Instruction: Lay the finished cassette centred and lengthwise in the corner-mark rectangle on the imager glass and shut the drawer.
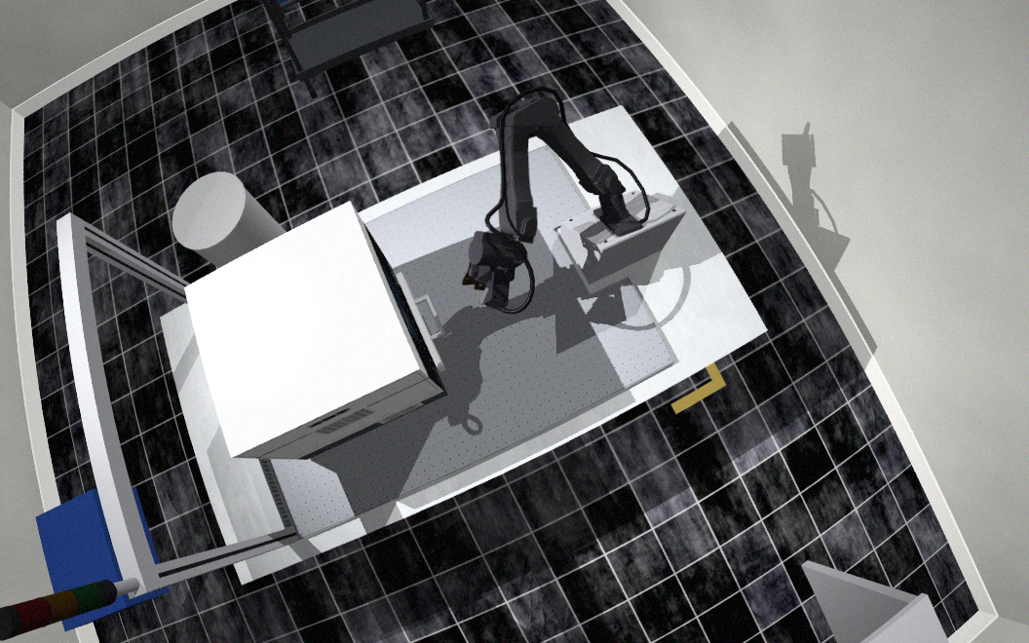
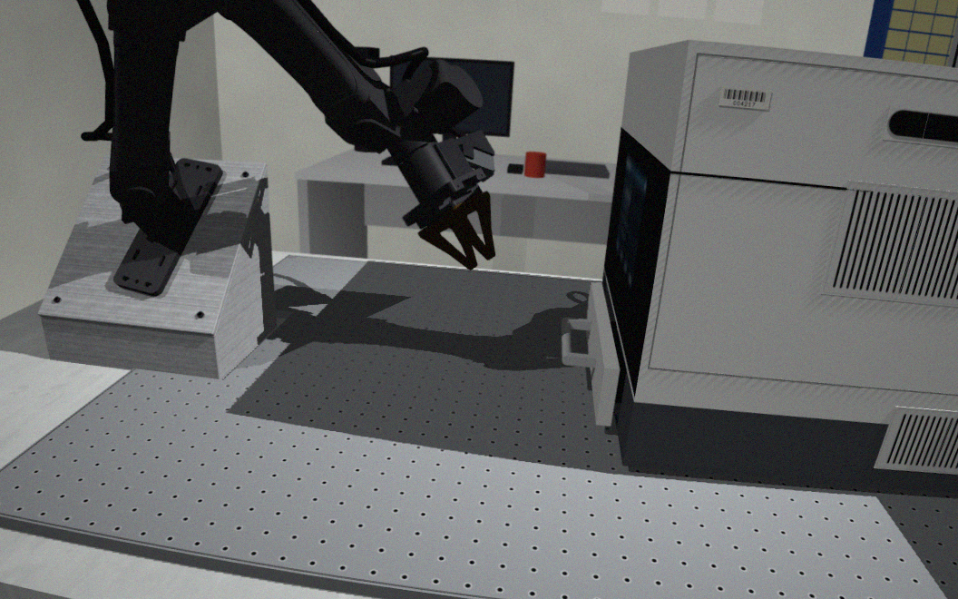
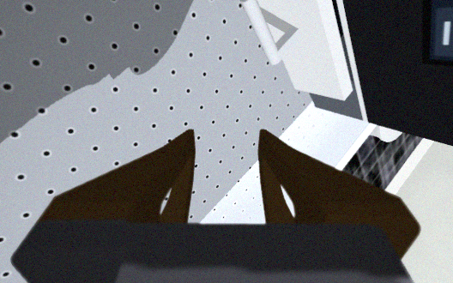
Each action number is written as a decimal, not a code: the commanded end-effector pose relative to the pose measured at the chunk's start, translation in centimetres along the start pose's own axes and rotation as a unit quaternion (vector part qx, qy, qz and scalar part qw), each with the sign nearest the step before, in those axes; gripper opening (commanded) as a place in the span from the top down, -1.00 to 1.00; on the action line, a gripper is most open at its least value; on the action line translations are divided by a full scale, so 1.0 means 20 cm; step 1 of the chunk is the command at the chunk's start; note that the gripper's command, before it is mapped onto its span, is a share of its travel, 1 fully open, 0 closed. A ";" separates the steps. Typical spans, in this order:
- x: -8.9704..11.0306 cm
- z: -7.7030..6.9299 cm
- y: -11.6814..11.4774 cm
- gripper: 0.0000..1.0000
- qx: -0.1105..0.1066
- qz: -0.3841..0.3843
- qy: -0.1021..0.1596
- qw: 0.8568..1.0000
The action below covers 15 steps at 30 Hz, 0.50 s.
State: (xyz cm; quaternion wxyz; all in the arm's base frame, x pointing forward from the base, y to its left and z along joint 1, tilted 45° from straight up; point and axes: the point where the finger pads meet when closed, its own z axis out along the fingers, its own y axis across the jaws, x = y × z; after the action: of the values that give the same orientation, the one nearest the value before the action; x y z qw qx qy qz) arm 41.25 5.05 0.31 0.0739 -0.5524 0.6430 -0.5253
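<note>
The gel imager IM (image 2: 803,222) is a big white box on the right of the perforated plate; it also shows in the overhead view (image 1: 303,327). Its white drawer front with a bar handle (image 2: 580,338) sits close against the dark front face, and the wrist view shows it at the top (image 3: 314,56). No glass and no cassette are in view. My gripper (image 2: 479,256) hangs in the air above the plate, left of the drawer handle and well apart from it. Its brown fingers stand partly apart with nothing between them.
The arm's slanted grey base block (image 2: 162,275) stands at the left of the plate. A desk with a monitor and a red cup (image 2: 534,163) is behind the table. A grey cylinder (image 1: 218,215) stands on the floor behind the imager.
</note>
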 end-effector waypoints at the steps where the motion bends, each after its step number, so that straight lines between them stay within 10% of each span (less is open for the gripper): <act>1: 0.04 -0.13 0.07 0.30 -0.073 0.082 0.046 0.993; 15: 0.13 -0.38 0.22 0.30 -0.149 0.241 0.123 0.951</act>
State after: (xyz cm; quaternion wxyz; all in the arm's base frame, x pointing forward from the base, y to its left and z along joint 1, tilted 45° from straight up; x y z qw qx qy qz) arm 33.84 5.52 0.20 0.0895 -0.4303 0.7569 -0.4836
